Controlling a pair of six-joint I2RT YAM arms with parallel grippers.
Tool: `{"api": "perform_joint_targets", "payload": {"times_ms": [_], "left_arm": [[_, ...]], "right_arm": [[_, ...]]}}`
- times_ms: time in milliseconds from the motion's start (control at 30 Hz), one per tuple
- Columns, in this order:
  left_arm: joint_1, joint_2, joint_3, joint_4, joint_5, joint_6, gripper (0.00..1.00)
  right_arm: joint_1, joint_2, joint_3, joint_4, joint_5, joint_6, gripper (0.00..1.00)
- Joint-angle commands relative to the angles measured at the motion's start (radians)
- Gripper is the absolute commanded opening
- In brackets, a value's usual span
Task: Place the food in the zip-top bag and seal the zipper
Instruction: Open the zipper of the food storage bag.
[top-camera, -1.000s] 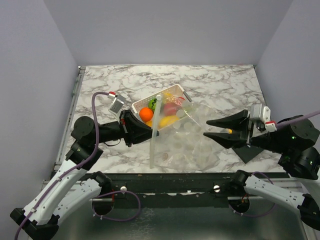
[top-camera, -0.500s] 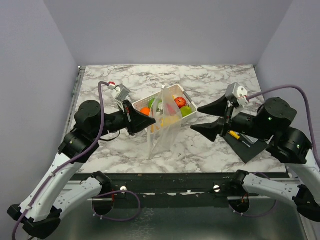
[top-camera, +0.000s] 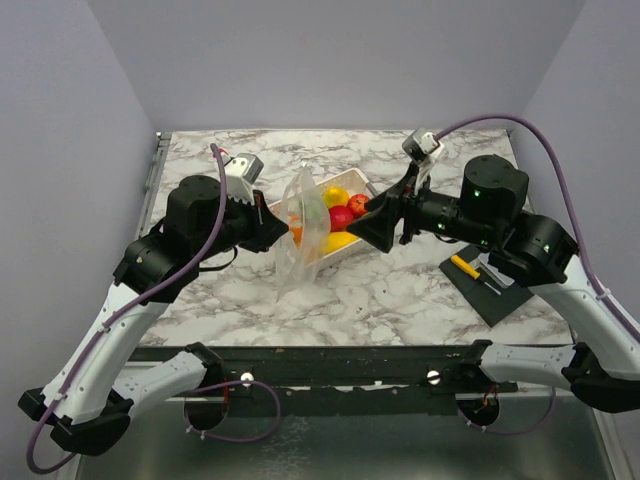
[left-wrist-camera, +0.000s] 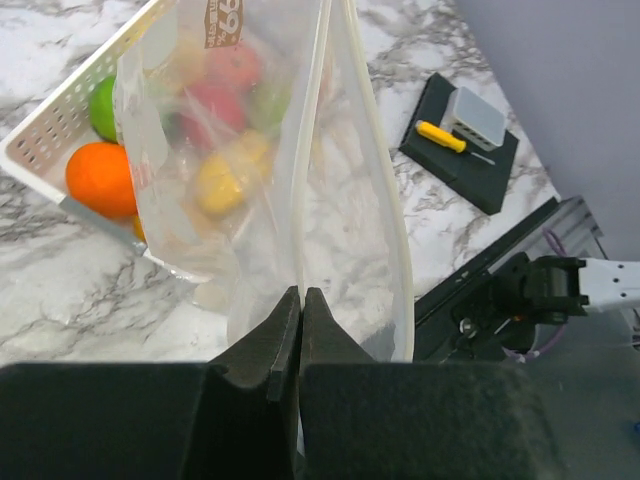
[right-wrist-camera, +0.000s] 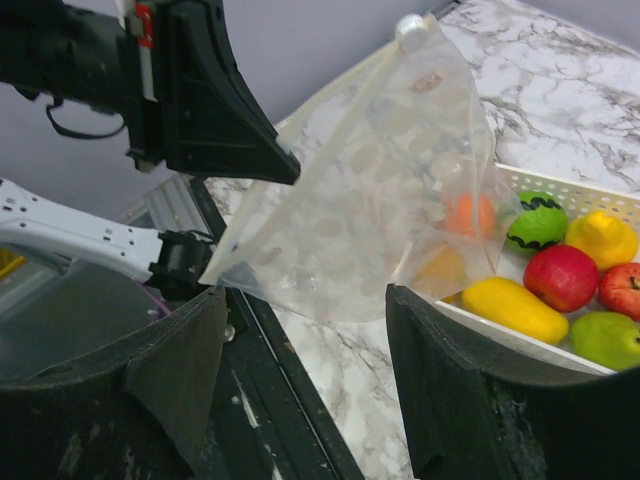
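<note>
My left gripper (top-camera: 285, 235) is shut on one edge of the zip-top bag (top-camera: 305, 225), which hangs in the air above the table in front of the basket. In the left wrist view the jaws pinch the bag (left-wrist-camera: 260, 180) beside the zipper (left-wrist-camera: 385, 220), and the bag's mouth gapes. My right gripper (top-camera: 365, 222) is open just right of the bag and holds nothing; the bag (right-wrist-camera: 370, 200) hangs beyond its fingers. The food lies in the white basket (right-wrist-camera: 590, 185): red (right-wrist-camera: 562, 277), yellow (right-wrist-camera: 515, 308), light green (right-wrist-camera: 610, 338), dark green (right-wrist-camera: 535, 225) and orange (left-wrist-camera: 100, 180) fruits.
A black tray (top-camera: 490, 285) with a yellow-handled tool (top-camera: 465, 266) lies at the right front of the marble table. The table's front edge and a metal rail (right-wrist-camera: 290, 370) run below the right gripper. Grey walls close in both sides.
The left gripper kept the bag hanging upright and moved a little lower. The right arm swung left, from the table's right side to beside the bag, and its jaws widened.
</note>
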Motion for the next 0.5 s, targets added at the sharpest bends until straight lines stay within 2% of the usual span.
{"api": "perform_joint_targets", "payload": {"times_ms": [0,233,467], "left_arm": [[0.0,0.023,0.055,-0.116,-0.132,-0.014,0.0],[0.0,0.062,0.101,-0.181,-0.215,-0.054,0.0],[-0.001,0.095,0.158,-0.265,-0.305,-0.059,0.0]], "right_arm": [[0.007,0.062,0.074,-0.019,0.027,0.116,0.7],[0.033,0.189,0.175,-0.051,0.152,0.203,0.7],[0.127,0.362,0.33,-0.129,0.328,0.208,0.72]]}}
